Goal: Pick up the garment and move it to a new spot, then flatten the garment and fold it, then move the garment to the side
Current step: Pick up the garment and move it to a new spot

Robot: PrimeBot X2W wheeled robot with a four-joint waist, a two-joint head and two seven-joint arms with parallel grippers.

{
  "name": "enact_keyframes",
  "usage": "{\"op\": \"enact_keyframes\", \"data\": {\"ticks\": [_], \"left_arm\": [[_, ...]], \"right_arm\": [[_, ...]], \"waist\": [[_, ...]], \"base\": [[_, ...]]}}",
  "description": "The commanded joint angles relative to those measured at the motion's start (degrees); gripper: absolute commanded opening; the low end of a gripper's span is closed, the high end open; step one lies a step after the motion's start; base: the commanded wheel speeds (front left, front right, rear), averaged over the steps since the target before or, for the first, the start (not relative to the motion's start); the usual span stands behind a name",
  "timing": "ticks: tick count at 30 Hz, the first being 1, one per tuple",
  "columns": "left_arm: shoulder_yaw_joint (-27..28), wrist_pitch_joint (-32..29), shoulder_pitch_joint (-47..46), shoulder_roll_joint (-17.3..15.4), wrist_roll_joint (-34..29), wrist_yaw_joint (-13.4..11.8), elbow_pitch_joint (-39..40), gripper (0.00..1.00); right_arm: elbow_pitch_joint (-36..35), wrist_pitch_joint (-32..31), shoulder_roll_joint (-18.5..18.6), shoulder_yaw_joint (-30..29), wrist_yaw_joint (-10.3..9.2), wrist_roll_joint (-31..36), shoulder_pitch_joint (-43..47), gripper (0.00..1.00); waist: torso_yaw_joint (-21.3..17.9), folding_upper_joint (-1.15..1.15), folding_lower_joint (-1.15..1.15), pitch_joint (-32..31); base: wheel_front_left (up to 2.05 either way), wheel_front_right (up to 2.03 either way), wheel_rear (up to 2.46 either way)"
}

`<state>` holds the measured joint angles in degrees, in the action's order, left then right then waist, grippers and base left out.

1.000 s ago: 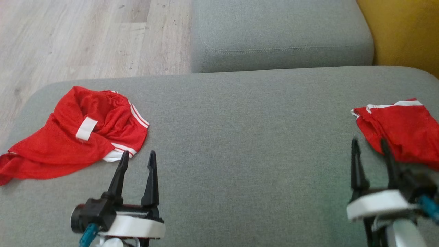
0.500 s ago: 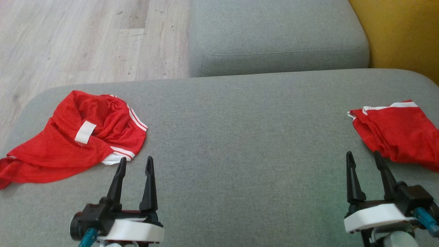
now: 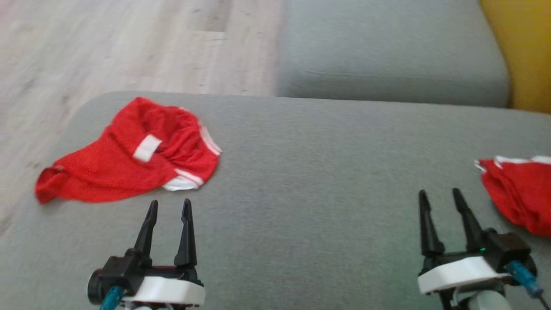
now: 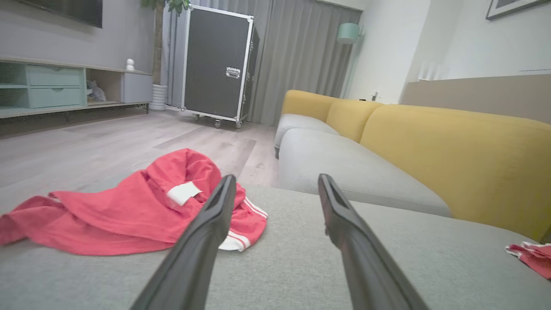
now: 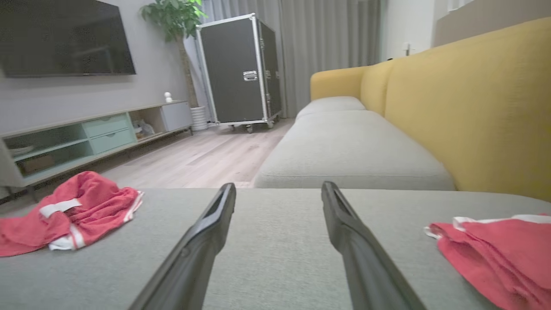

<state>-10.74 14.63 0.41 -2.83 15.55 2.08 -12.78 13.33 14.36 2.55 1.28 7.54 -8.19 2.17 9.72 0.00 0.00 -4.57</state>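
A crumpled red garment point(image 3: 129, 168) with white trim lies at the far left of the grey seat cushion point(image 3: 310, 181). It also shows in the left wrist view point(image 4: 129, 215) and the right wrist view point(image 5: 64, 215). My left gripper point(image 3: 169, 202) point(image 4: 276, 177) is open and empty, just in front of that garment's near right corner, not touching it. A second red garment point(image 3: 521, 193) point(image 5: 503, 254) lies folded at the right edge. My right gripper point(image 3: 439, 192) point(image 5: 279, 185) is open and empty, a little to its left.
A second grey cushion point(image 3: 387, 64) lies beyond a gap. The yellow backrest point(image 3: 525, 51) runs along the right. Wood floor point(image 3: 107, 47) drops off past the cushion's left and far edges. A black wheeled case point(image 4: 217, 64) and a low cabinet point(image 5: 86, 133) stand across the room.
The head camera has turned left, shifting the whole picture to the right. My right gripper has drawn back and away from the folded garment. Both grippers stay open.
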Motion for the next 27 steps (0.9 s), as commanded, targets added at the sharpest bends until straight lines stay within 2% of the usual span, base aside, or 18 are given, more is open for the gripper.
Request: {"op": "enact_keyframes", "data": {"ticks": [1,16,22,27], "left_arm": [[2.59,0.37,-2.88,-0.05,-0.61,0.07,1.67,1.00],[6.80,0.37,-1.47,-0.05,-1.90,0.61,0.60,1.00],[8.06,0.37,-1.32,-0.05,-2.21,1.07,0.74,1.00],[9.47,0.37,-3.59,-1.75,-2.86,2.16,-1.09,1.00]], "right_arm": [[-2.01,0.63,0.33,2.31,-0.05,-0.59,-0.83,1.00],[-2.27,0.63,0.33,8.18,-0.05,-2.79,0.51,1.00],[-2.35,0.63,0.32,8.66,-0.05,-2.78,0.63,1.00],[-2.28,0.63,0.32,8.66,-0.05,-1.87,0.08,1.00]], "waist": [[3.46,0.00,0.00,-0.67],[13.22,0.00,0.00,-1.60],[13.86,0.00,0.00,-1.43],[11.93,0.00,0.00,-0.01]], "base": [[0.00,0.00,0.00],[0.00,0.00,0.00],[0.00,0.00,0.00],[0.00,0.00,0.00]]}}
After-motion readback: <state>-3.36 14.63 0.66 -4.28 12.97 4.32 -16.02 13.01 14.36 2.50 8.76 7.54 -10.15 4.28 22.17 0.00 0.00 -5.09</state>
